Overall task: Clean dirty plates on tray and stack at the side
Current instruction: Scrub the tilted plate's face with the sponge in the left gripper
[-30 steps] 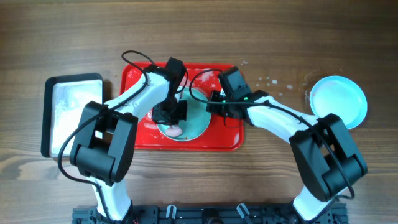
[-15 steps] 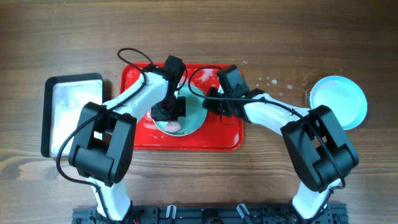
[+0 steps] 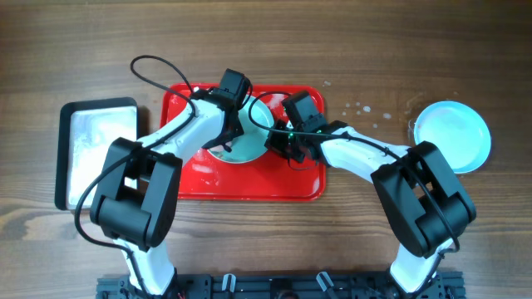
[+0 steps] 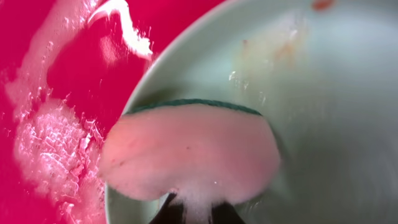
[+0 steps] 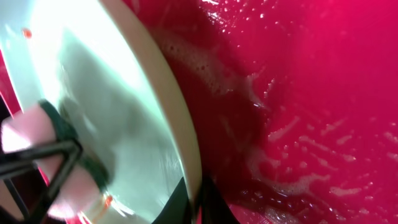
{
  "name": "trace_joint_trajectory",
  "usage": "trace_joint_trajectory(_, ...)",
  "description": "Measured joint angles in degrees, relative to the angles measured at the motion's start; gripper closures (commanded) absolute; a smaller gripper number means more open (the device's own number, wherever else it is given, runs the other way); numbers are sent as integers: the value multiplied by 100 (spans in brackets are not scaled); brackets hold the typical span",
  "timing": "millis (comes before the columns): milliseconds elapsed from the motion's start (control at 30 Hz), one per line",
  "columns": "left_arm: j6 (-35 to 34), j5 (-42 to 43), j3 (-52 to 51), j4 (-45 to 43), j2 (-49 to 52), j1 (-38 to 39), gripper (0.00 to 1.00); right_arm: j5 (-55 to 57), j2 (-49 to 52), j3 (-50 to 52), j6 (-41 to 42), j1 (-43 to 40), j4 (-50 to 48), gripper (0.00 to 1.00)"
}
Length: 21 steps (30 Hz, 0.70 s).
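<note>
Plate (image 3: 256, 137) nearly flat; right gripper (image 5: 194, 200) pinches its rim, left gripper (image 4: 189, 214) clamps sponge (image 4: 189, 152).

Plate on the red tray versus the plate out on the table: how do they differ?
The tray plate is gripped at its rim by the right gripper, a pink sponge pressed against it; the table plate lies untouched. The tray plate shows orange smears; the table plate looks clean. Both are round and pale blue.

Overhead view. I see a brown wood-grain tabletop (image 3: 266, 50) filling the frame, evenly lit; a black mounting rail (image 3: 249, 287) lines its near edge. Pale specks (image 3: 362, 109), possibly water, dot it.
</note>
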State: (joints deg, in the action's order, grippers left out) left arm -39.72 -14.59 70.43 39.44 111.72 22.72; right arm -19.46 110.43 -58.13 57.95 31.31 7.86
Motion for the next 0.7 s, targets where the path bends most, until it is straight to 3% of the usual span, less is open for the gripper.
trace_joint_trajectory(133,55,-125,-269,-964,-66,0,96,2,4,-11,127,-13,-2,96)
trace_joint_trajectory(300,1576,1014,-334,-1803,-52,-170,96,0,4,-13,188,-103,0,96)
trace_joint_trajectory(500,3257,2955,-315,-1488,-31,-199,96,0,4,-15,170,-109,4,96)
trace_joint_trajectory(700,3453,3064,-79,-1073,52,-186,96,0,4,-15,70,-109,2,96)
